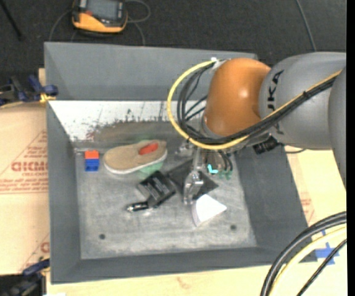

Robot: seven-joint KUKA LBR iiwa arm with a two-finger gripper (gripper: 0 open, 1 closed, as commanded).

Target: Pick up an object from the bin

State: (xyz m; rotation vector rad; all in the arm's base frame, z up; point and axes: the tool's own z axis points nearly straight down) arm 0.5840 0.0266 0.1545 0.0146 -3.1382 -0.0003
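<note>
Where the gripper (196, 189) hangs low in the bin (118, 232), white cone (209, 210) just beside, black clip (157, 187) near, grip state not discernible.

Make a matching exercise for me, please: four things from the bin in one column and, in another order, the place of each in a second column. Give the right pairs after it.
Things
1. blue block
2. tan shoe
3. black plastic part
4. white piece

Places
a. on the right, just by the gripper
b. farthest left in the bin
c. between the blue block and the arm
d. middle of the bin, in front of the shoe

Pairs: 1-b, 2-c, 3-d, 4-a.
</note>
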